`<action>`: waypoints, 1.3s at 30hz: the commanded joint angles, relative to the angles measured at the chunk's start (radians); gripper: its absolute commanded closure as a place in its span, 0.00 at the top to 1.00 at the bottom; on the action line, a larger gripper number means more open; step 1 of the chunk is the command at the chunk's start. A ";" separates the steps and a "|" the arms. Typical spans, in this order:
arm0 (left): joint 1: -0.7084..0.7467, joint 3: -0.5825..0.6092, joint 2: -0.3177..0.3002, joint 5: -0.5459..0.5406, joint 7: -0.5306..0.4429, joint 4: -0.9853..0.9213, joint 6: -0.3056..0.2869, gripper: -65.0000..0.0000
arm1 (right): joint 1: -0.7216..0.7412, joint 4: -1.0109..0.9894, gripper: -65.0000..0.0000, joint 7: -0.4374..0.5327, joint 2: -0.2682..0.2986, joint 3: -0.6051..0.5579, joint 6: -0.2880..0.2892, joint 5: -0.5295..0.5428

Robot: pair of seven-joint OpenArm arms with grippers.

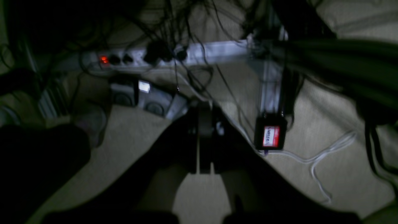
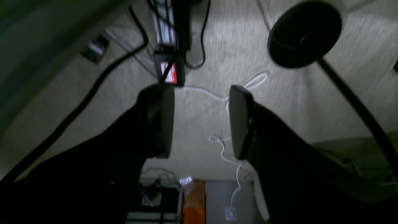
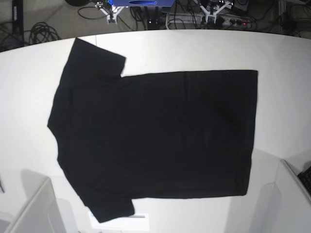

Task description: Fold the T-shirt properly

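your left gripper (image 1: 203,140) is clenched tight with nothing in it, the two dark fingers pressed together over the carpeted floor (image 1: 130,146). beyond its tip you've got a grey power strip (image 1: 149,57) with a red lit switch and a tangle of black cables; just off to the right of the gripper there's a small black box with a red label (image 1: 270,135), and a white cable (image 1: 323,155) trailing away past it.

your right gripper (image 2: 201,121) is released, fingers (image 2: 161,119) standing well apart with bare floor showing between them and nothing held. ahead of it sits that same red-labelled box, and up to its right a round black stand base (image 2: 303,34) with a pole running off.

both grippers show at the top edge of the base view. the t-shirt (image 3: 155,136) lies spread flat on the white surface (image 3: 194,51), plain black side up, sleeves to that view's left and hem to its right, no fold in it. you can see neither gripper touching the cloth; both wrist views look at the floor.
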 commanded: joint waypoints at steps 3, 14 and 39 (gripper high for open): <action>0.016 0.001 -0.006 0.000 0.000 -0.003 0.005 0.02 | -0.021 0.011 0.18 -0.010 -0.005 0.002 -0.007 0.001; 0.014 0.003 -0.006 0.008 0.081 0.005 0.005 0.41 | -0.022 0.012 0.00 -0.004 -0.008 0.002 -0.007 0.002; 0.264 0.004 -0.042 0.012 0.081 0.362 0.005 0.00 | -0.232 0.325 0.00 0.003 0.024 0.011 -0.006 0.007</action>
